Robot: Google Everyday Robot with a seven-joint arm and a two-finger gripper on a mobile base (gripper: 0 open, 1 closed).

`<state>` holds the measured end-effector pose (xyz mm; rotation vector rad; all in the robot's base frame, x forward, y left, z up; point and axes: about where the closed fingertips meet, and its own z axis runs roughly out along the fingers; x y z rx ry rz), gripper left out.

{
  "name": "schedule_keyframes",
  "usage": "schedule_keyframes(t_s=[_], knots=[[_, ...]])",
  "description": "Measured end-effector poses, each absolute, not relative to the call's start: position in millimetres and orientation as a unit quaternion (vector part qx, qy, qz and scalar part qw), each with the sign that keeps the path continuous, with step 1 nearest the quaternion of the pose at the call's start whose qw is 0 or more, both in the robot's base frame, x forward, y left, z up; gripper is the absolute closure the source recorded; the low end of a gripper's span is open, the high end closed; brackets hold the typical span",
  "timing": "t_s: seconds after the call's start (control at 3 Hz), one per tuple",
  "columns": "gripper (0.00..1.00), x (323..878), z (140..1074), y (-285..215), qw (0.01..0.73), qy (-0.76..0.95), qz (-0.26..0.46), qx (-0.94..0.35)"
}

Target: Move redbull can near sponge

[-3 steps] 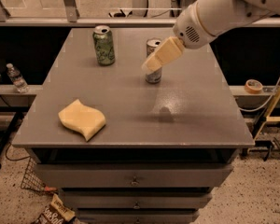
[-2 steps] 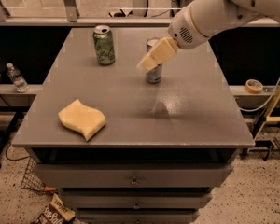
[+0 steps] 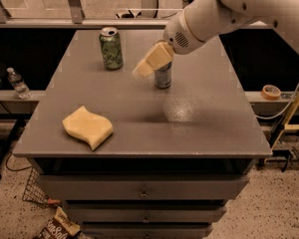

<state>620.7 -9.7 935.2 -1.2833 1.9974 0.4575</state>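
Table (image 3: 209, 133): grey, with drawers below.
Sponge (image 3: 87, 127): pale yellow, lying flat at front left.
Green can (image 3: 111, 48): upright at back left.
Pincer (image 3: 145, 66): cream, apparently overlapping the top of the redbull can (image 3: 163, 75); whether clenched or released cannot be told.
Redbull can: upright, mid-table, well apart from the sponge.

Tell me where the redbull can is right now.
In the camera view, the redbull can stands back-centre on the table, right of the green can, its top hidden behind the gripper.
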Motion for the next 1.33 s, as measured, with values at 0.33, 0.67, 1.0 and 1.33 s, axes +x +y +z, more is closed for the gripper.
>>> schedule_keyframes(t_s=[0.33, 0.67, 1.0, 1.33], knots=[[0.0, 631.0, 929.0, 3.0, 0.351, 0.767, 0.187, -0.504], [0.0, 640.4, 924.3, 5.4, 0.35, 0.766, 0.197, -0.501], [0.18, 645.3, 917.1, 8.9, 0.351, 0.764, 0.214, -0.497], [0.41, 648.5, 909.7, 16.0, 0.353, 0.758, 0.231, -0.497]])
